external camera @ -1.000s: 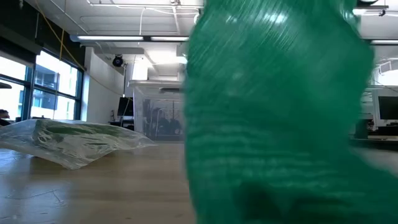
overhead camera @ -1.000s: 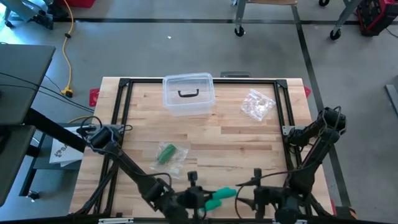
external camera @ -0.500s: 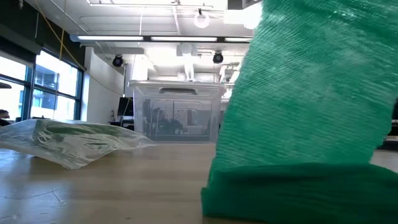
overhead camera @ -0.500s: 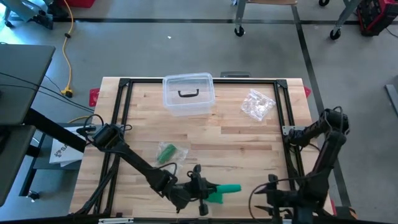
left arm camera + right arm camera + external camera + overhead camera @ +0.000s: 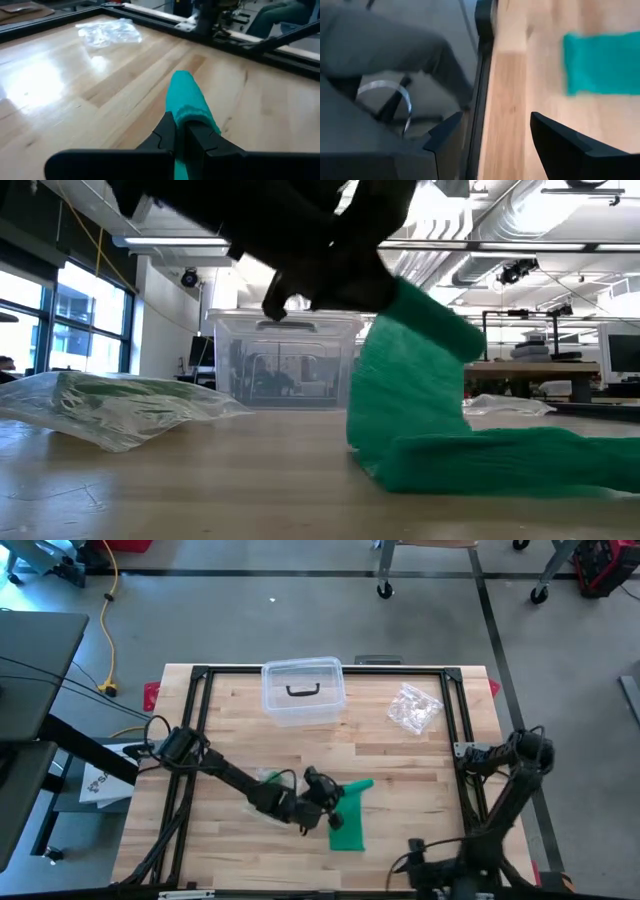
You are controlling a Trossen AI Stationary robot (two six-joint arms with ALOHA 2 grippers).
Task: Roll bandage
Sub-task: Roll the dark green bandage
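arms: 2, dark matte black, slim jointed links | cables: thin black loops at the wrists and bases | left claw [image 5: 180, 136]: 2 black angular fingers with stepped inner edges | right claw [image 5: 495, 145]: 2 black wedge-shaped fingers, flat faces, sharp corners

The bandage [image 5: 349, 816] is plain green with a fine woven texture. The left tool [image 5: 327, 806] pinching it is black. The counter [image 5: 400, 760] is pale striped wood, framed in black. Beyond the tool, a clear bin [image 5: 302, 691] has a dark handle; the crinkly bag [image 5: 120, 408] seems clear, with something green inside.
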